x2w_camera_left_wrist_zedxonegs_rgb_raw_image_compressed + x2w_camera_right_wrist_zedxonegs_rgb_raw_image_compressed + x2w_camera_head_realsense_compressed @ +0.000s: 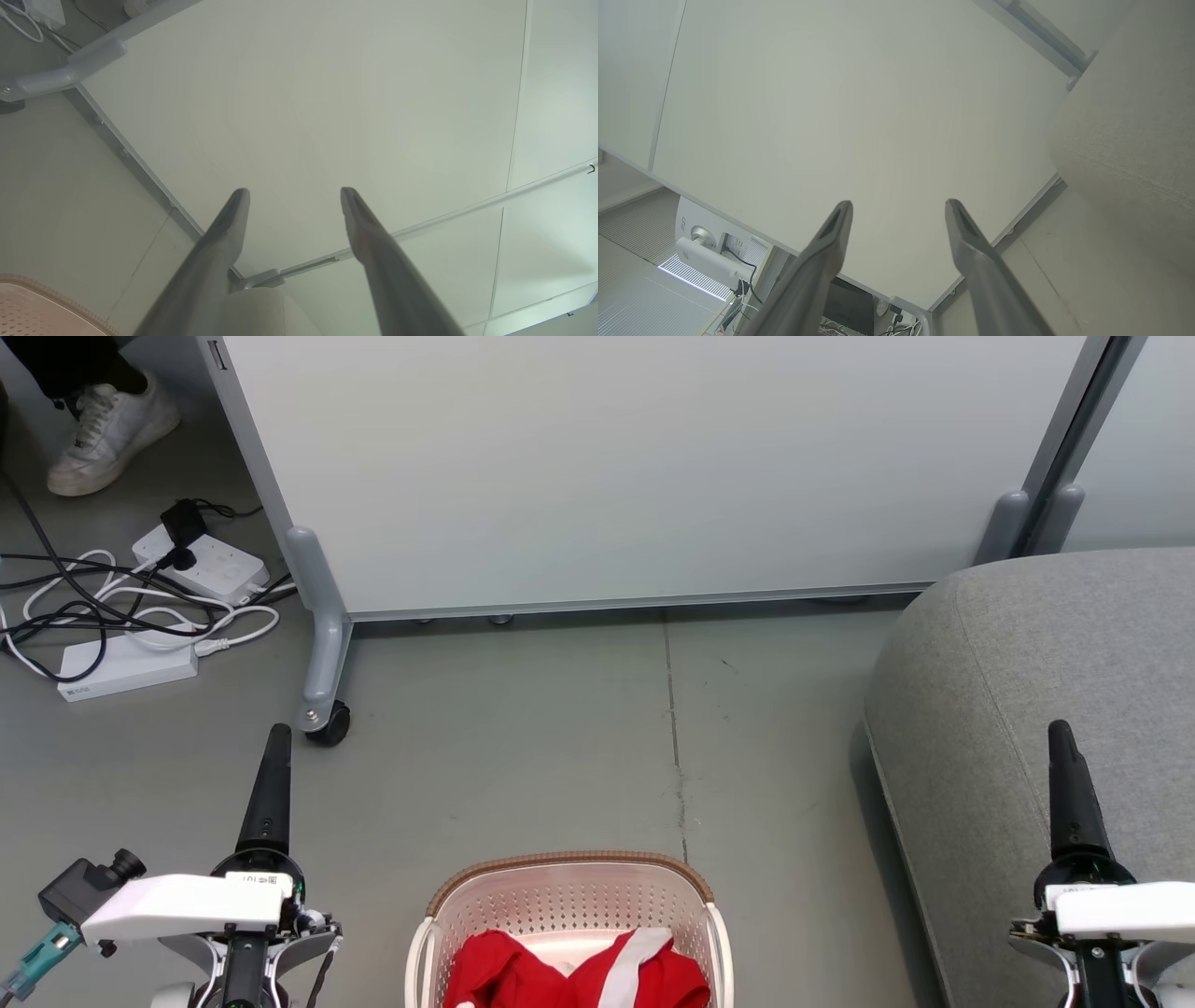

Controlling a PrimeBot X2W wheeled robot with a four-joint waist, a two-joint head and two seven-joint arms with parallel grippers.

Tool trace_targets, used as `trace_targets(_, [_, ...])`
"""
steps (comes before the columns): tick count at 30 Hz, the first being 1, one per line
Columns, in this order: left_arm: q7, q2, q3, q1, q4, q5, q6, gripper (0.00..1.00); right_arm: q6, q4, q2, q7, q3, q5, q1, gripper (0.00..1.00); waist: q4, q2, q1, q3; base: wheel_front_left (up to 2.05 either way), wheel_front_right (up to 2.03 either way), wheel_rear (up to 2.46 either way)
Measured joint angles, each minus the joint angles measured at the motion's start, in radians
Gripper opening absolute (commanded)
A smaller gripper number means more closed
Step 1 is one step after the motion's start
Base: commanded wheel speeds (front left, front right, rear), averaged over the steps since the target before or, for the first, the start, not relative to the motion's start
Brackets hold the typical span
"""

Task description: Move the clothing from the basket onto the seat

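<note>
Clothing (579, 980): red with a white band, heaped in the basket.
Basket (569, 861): on the floor, between the grippers.
Left gripper (294, 192): fingers spread, nothing held.
Right gripper (899, 204): fingers spread, nothing held, seen against the seat.
Seat (1046, 644): grey, right of the basket, apart from it.
Partition (635, 467): pale, on castors, behind.
Shoe (110, 427): white, far left.

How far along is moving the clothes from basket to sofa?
Nothing looks done: the red clothing lies in the basket, none on the visible seat. Nothing is in hand: the left gripper and right gripper are open, empty. All moving remains.
</note>
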Motion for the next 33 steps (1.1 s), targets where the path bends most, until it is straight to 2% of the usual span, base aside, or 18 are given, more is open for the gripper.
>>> trace_targets(10, [-0.045, 0.002, -0.017, 0.023, -0.081, 0.174, 0.0, 1.0, 0.0, -0.063, -0.014, -0.021, 0.033, -0.236, -0.02, 1.0, 0.002, 0.0, 0.0, -0.001, 0.0, 0.0, 0.0])
trace_targets(19, [-0.082, 0.002, -0.083, 0.049, -0.12, 0.434, 0.0, 1.0, 0.0, -0.068, -0.021, -0.038, 0.055, -0.429, -0.023, 1.0, 0.003, 0.0, 0.0, -0.003, 0.0, 0.0, 0.0])
trace_targets(22, [-0.094, 0.003, -0.109, 0.06, -0.122, 0.516, 0.027, 1.0, 0.0, -0.062, -0.021, -0.042, 0.066, -0.48, -0.023, 1.0, 0.004, 0.0, 0.0, -0.003, 0.0, 0.0, 0.0])
trace_targets(27, [-0.111, 0.004, -0.165, 0.063, -0.117, 0.669, 0.112, 1.0, 0.0, -0.052, -0.021, -0.052, 0.074, -0.569, -0.023, 1.0, 0.004, 0.0, 0.0, -0.004, 0.0, 0.0, 0.0])
trace_targets(33, [-0.133, 0.004, -0.227, 0.069, -0.123, 0.8, 0.17, 1.0, 0.0, -0.032, -0.022, -0.061, 0.097, -0.672, -0.023, 1.0, 0.003, 0.0, 0.0, -0.006, 0.0, 0.0, 0.0])
